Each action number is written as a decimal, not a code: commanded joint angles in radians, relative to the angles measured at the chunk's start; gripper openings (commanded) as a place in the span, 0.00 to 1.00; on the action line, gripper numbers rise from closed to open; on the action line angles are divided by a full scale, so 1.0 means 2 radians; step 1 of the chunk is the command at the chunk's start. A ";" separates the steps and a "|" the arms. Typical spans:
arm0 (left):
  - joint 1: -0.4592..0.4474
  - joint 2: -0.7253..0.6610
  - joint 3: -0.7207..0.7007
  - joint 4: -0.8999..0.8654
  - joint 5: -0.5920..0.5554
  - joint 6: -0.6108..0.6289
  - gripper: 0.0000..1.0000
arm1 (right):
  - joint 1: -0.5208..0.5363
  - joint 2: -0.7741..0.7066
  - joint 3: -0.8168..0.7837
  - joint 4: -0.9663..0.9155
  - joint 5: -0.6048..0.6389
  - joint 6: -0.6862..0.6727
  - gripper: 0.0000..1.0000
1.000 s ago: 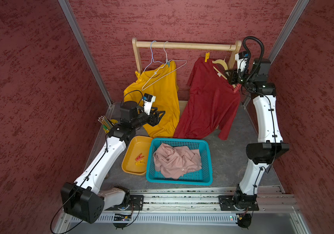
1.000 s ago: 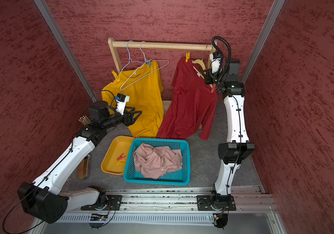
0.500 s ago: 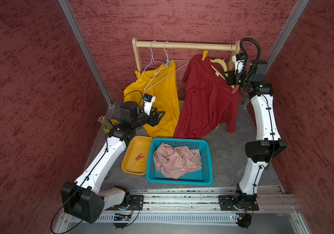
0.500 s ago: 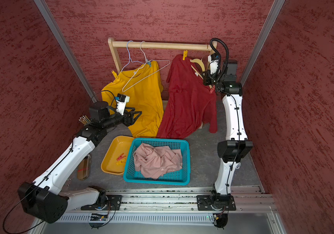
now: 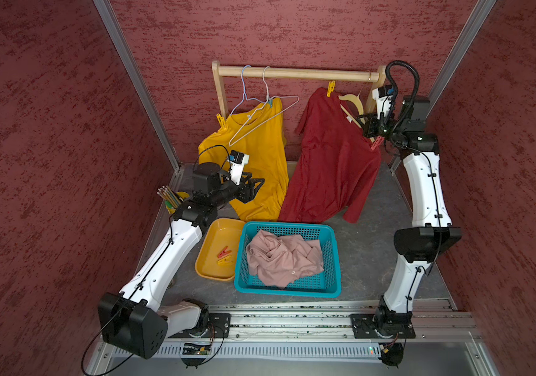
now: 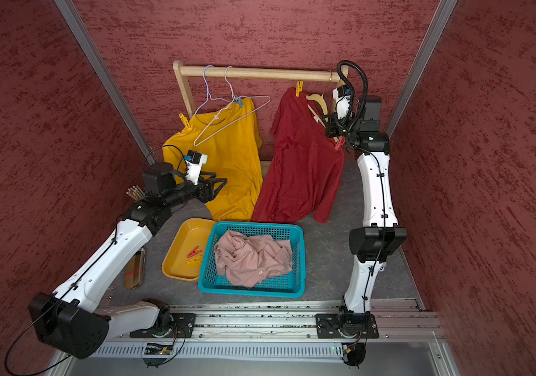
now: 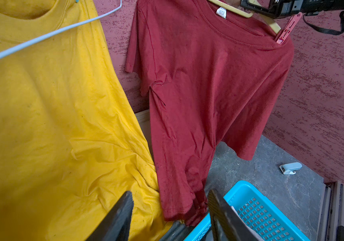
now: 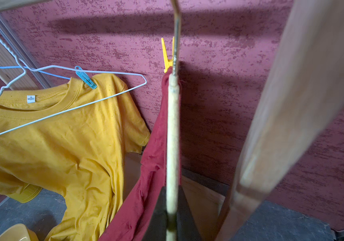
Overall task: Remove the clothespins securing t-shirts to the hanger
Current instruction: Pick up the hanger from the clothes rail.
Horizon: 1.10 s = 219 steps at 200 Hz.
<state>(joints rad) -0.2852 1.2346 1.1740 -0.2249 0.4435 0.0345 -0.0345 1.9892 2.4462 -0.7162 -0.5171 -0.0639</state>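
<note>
Right gripper (image 8: 172,192) jaws clenched wooden hanger (image 8: 172,125); left gripper (image 7: 170,193) jaws released. Red clothespin (image 7: 288,27) at its end seemed light, springy; pinch tails.

The mustard t-shirt (image 5: 260,162) and dark red t-shirt (image 5: 331,162) are matt, creased cloth, the wooden hanger (image 5: 353,101) and rail (image 5: 292,72) smooth pale wood, the wire hanger (image 7: 41,39) thin coated metal, the red clothespin (image 5: 376,143), basket (image 5: 333,247) and tray (image 5: 214,234) glossy plastic, the walls (image 5: 32,130) rough plaster, the tabletop (image 5: 374,247) matt, grey and stone-like.
</note>
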 commanded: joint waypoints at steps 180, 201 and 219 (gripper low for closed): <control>0.005 -0.052 -0.035 -0.006 0.000 -0.003 0.58 | 0.002 -0.125 -0.093 0.027 -0.011 -0.025 0.00; 0.005 -0.059 -0.040 -0.009 0.000 -0.006 0.58 | 0.003 -0.141 -0.124 0.021 -0.008 -0.038 0.00; 0.005 -0.063 -0.042 -0.012 0.000 -0.008 0.58 | 0.003 -0.150 -0.135 0.008 -0.005 -0.050 0.00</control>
<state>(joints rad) -0.2802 1.1347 1.0996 -0.2337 0.4404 0.0303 -0.0341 1.7382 2.1918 -0.7128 -0.5453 -0.1097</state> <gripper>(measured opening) 0.583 0.086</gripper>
